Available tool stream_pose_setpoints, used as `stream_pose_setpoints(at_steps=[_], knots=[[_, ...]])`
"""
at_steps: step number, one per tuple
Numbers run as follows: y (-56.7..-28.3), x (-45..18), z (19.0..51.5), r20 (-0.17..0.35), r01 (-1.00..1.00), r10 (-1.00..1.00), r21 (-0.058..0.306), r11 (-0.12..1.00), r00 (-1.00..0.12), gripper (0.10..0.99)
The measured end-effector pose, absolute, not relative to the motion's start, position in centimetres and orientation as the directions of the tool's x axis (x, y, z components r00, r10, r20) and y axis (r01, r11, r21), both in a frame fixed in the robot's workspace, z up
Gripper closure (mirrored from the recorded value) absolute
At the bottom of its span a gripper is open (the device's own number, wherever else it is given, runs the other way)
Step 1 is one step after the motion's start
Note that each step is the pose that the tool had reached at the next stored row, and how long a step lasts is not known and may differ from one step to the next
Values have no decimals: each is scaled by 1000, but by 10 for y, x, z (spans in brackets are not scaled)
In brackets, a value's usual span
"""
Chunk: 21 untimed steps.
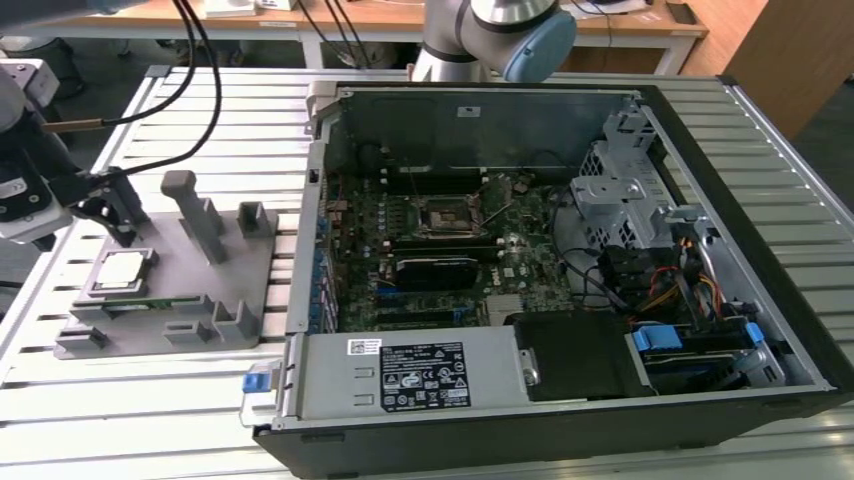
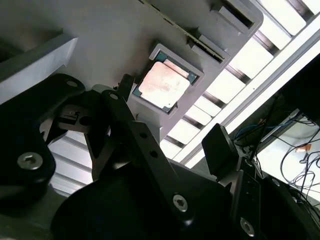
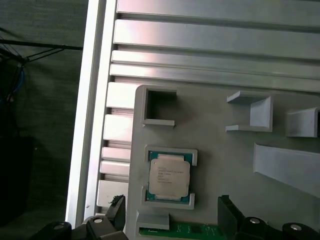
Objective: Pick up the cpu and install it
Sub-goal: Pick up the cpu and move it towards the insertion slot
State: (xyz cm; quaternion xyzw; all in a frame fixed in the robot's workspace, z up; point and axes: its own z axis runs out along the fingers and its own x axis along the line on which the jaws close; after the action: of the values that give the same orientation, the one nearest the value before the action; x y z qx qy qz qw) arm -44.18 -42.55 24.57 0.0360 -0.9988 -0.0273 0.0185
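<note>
The cpu (image 1: pixel 123 270) lies flat, silver top up, in a square pocket of the grey holder plate (image 1: pixel 220 285) on the exterior view's left. My gripper (image 1: pixel 118 222) hangs just above it, open and empty. In both wrist views the two black fingers stand apart on either side of the chip: the cpu (image 3: pixel 169 176) lies below the fingertips (image 3: pixel 118 204) of the gripper (image 3: pixel 171 206), and the cpu (image 2: pixel 164 84) sits beyond the gripper (image 2: pixel 171 107). The black socket frame (image 1: pixel 441 215) sits on the motherboard inside the open computer case (image 1: pixel 747 300).
The holder plate carries upright grey posts (image 1: pixel 187 205) and empty brackets (image 3: pixel 252 114) close to the gripper. A green memory strip (image 3: pixel 180 231) lies beside the cpu pocket. Cables (image 1: pixel 200 60) trail from the arm over the slatted aluminium table (image 1: pixel 134 400). Drive cages and wiring crowd the case's right side.
</note>
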Motion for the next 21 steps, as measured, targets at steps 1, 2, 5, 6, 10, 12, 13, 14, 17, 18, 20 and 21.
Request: stream_pose_setpoints(at_steps=[1, 2, 5, 6, 10, 12, 13, 14, 17, 18, 20, 21], knots=[[-426, -442, 245, 35, -71, -73, 58, 996, -997, 267], [-426, -442, 244, 34, -71, -73, 61, 996, -997, 267], [-426, -442, 240, 34, -71, -73, 68, 995, -997, 267], [-426, -442, 239, 34, -71, -73, 68, 995, -997, 267], [-426, -443, 234, 34, -71, -73, 68, 995, -997, 267], [-426, -443, 231, 34, -71, -73, 68, 995, -997, 267], [-426, -443, 230, 33, -71, -73, 68, 995, -997, 267], [-426, -443, 229, 33, -70, -73, 68, 995, -997, 267], [-426, -443, 226, 33, -63, -65, 68, 996, -997, 267], [-426, -443, 225, 33, -61, -64, 68, 996, -997, 267], [-426, -444, 223, 33, -59, -61, 68, 996, -998, 267], [-426, -444, 222, 33, -59, -61, 68, 996, -998, 267]])
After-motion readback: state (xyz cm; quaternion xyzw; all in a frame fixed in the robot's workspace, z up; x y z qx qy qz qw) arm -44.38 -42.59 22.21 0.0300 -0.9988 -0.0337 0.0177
